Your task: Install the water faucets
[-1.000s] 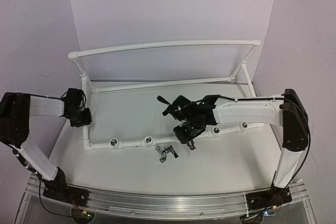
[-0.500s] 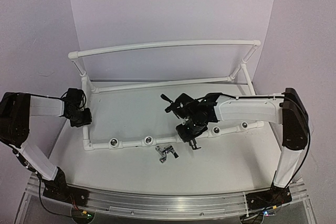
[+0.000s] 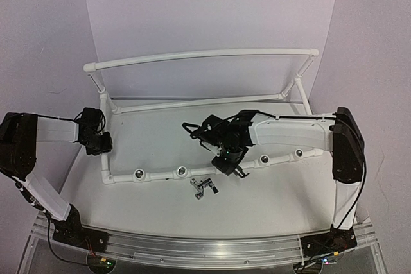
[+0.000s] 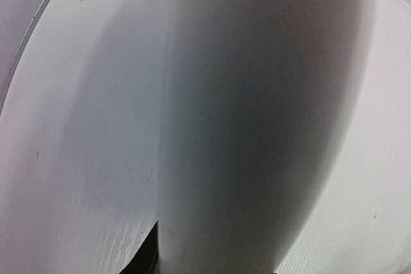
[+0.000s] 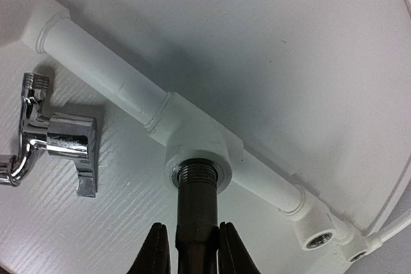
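A dark grey water faucet (image 5: 196,206) stands with its threaded stem in a silver-ringed socket (image 5: 221,166) of the white pipe frame (image 3: 192,54). My right gripper (image 5: 194,226) is shut on that stem, one finger on each side; in the top view the right gripper (image 3: 226,158) covers that socket on the front pipe. A second water faucet (image 3: 204,186), shiny metal, lies loose on the table just before the front pipe, also at the left as the second faucet (image 5: 61,140). My left gripper (image 3: 99,144) is shut on the frame's left pipe (image 4: 257,126), which fills its view.
Open sockets (image 3: 182,171) show along the front pipe at left and right of my right gripper, one near socket (image 5: 319,239) close by. The frame's tall back rail and side struts rise behind. White walls enclose the table on three sides.
My right wrist has swung to the left and turned over the front pipe, and its jaws have narrowed onto the faucet stem. The left arm and the loose faucet have not moved.
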`<state>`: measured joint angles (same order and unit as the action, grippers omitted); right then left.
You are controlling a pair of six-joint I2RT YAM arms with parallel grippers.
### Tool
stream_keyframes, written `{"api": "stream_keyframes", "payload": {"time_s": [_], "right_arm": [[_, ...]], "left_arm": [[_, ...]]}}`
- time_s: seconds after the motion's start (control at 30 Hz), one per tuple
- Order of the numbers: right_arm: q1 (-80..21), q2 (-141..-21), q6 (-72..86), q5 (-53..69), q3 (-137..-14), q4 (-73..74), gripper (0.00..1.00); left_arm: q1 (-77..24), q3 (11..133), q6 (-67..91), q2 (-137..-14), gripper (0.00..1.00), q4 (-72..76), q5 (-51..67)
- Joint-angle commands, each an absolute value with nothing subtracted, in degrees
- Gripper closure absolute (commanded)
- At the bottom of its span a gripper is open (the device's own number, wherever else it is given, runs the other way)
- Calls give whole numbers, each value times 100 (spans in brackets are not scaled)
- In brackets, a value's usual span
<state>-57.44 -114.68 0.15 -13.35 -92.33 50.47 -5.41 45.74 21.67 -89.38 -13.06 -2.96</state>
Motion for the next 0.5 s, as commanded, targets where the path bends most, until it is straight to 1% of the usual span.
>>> {"api": "stream_keyframes", "payload": {"time_s": [0.0,0.17,0.47], "right_arm": [[-6216,-11708,-1317,-2134,-9255,4848,100],[-6526,-11693,-2608,-2773,-9164,4765,100],[-6884,-11439,-5093,-3117,-8862,4704,100]], "left_arm": [[-470,4599,4142,-9180,100,-1218,202],[-468,4590,4152,-9207,100,-1187,221],[-468,4597,4148,-9228,100,-1182,228]]}}
